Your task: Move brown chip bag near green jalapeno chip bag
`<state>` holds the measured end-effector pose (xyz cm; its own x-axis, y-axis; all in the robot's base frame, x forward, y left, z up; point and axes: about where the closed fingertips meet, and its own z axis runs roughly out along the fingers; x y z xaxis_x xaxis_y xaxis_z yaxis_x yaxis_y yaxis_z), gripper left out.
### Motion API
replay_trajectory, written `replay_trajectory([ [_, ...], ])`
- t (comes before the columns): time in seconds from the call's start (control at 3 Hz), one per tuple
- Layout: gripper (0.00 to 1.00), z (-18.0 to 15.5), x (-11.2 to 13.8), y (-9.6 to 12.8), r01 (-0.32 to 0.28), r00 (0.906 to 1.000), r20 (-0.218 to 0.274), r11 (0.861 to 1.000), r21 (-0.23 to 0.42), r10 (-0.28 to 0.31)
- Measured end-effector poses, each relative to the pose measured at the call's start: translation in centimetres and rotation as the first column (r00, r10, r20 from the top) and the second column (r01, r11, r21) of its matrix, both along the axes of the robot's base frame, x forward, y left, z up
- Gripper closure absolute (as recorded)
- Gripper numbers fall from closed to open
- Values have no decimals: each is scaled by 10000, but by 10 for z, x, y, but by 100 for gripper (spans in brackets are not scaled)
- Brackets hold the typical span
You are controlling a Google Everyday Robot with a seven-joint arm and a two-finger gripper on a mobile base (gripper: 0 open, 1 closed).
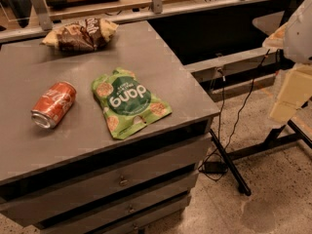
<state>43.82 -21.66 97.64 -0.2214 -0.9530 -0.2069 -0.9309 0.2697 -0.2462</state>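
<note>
Basically nothing done yet: the brown chip bag (80, 34) sits at the counter (165, 77) back edge, well apart from the green jalapeno chip bag (127, 103) up front beside a red soda can (53, 104). The hand (291, 94) hangs off right of the counter, wide open, so the whole grab-and-move is left

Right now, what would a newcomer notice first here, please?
The green jalapeno chip bag lies flat on the grey cabinet, a red soda can on its side to its left. The brown chip bag sits at the far edge; the end effector hangs off to the right.
</note>
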Motion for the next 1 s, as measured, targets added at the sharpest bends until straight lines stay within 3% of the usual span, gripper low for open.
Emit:
replay_trajectory([
  [0.67,0,3,5,3,204,9997,137,9992,353,-209],
  [1.0,0,8,27,8,577,9959,574,9805,1881,-696],
])
